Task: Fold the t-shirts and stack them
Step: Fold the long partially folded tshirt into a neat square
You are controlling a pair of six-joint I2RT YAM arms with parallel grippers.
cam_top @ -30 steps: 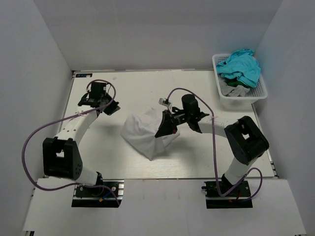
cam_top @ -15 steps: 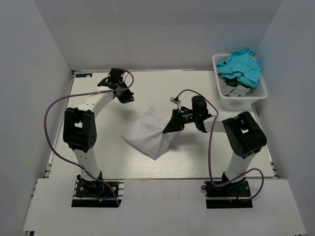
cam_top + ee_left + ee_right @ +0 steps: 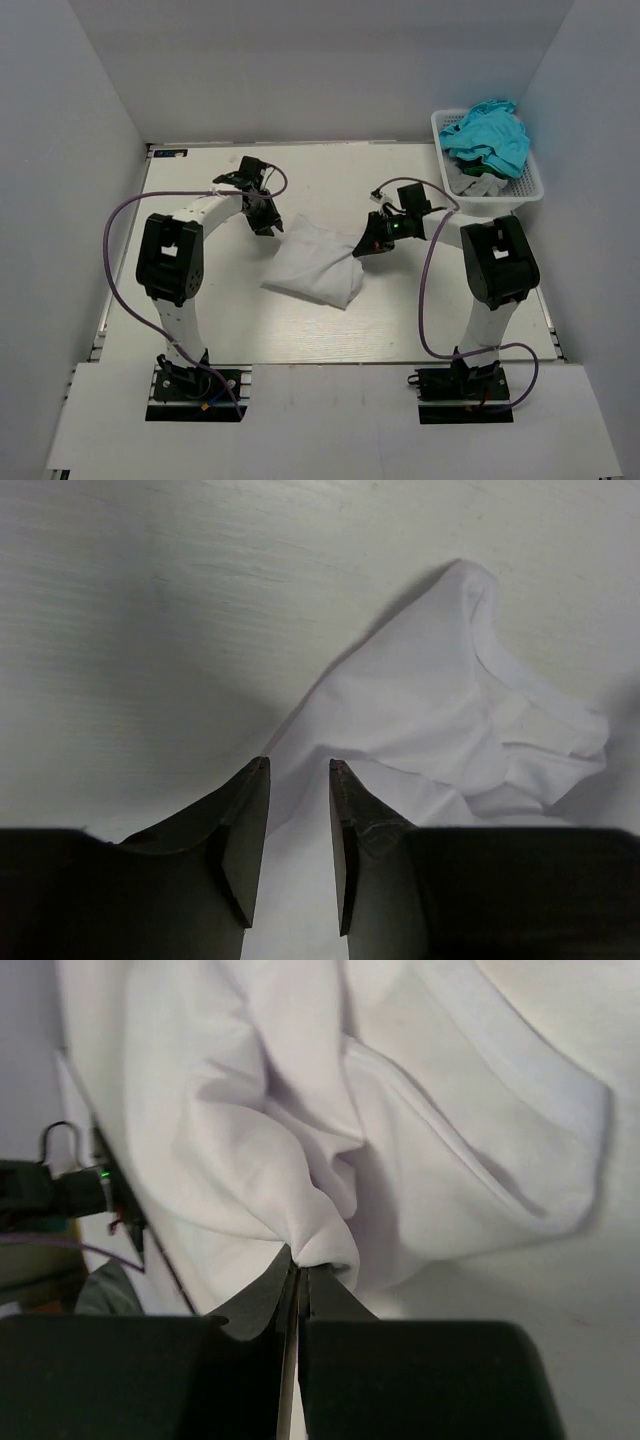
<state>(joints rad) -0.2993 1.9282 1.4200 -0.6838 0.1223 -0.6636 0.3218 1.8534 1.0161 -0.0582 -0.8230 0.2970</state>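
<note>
Top external view: we have the crumpled white cotton t-shirt lying mid-frame on the pale table, between our two arms. Our right gripper sits at the shirt's right edge, and the right wrist view shows its jaws pressed together on a bunched fold of fabric. Our left gripper is at the shirt's upper-left corner; in the left wrist view its fingers stand a narrow gap apart over the cloth's edge, gripping nothing. Upper right, a white plastic basket holds a turquoise garment
</note>
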